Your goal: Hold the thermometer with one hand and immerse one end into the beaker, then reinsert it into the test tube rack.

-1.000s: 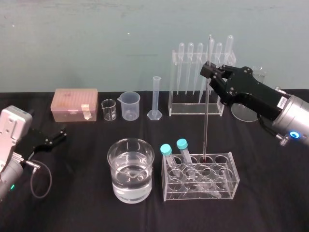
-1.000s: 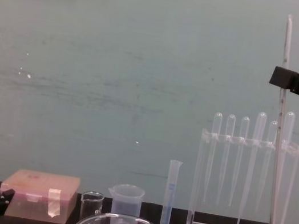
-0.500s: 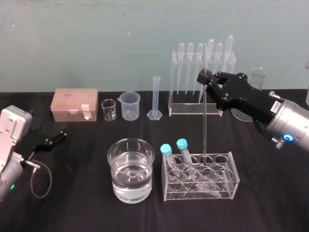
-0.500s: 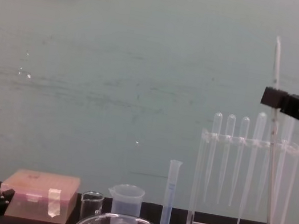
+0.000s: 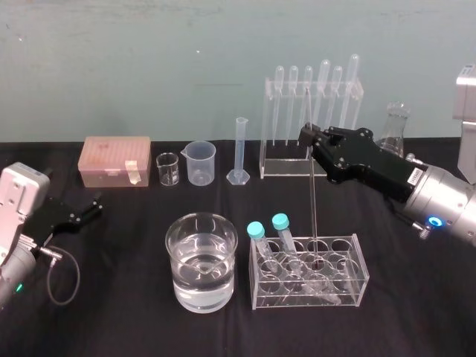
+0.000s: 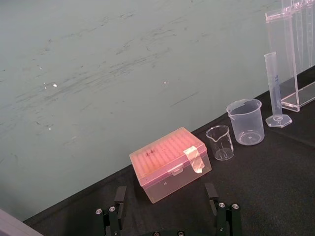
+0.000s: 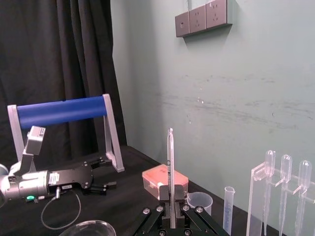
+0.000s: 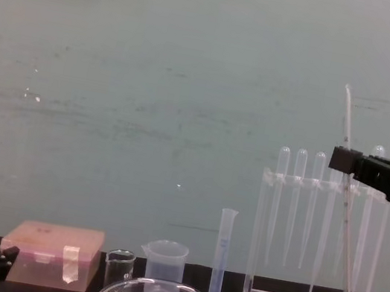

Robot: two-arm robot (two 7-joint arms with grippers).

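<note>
The thermometer [image 5: 313, 201], a long thin glass rod, stands nearly upright and leans slightly. Its red tip sits in a hole of the low clear test tube rack [image 5: 349, 277] at the front of the table. My right gripper [image 5: 307, 138] is shut on the rod's upper part, above the rack, and also appears in the chest view [image 8: 340, 161] and right wrist view [image 7: 171, 210]. Left of the rack stands the beaker [image 5: 201, 260], wide, clear and partly filled with water. My left gripper [image 5: 88, 210] is held open above the table at the far left.
Two blue-capped tubes [image 5: 268, 227] lean in the rack's left holes. Along the back stand a pink tip box [image 5: 117, 160], a tiny glass beaker [image 5: 168, 169], a plastic spouted beaker [image 5: 201, 162], a measuring cylinder [image 5: 239, 151], a tall pipette stand [image 5: 286, 167] and a flask [image 5: 394, 128].
My right gripper has come down and slightly left with the thermometer. The rod's red tip has sunk deeper into the rack hole and the rod leans more. The left arm has not moved.
</note>
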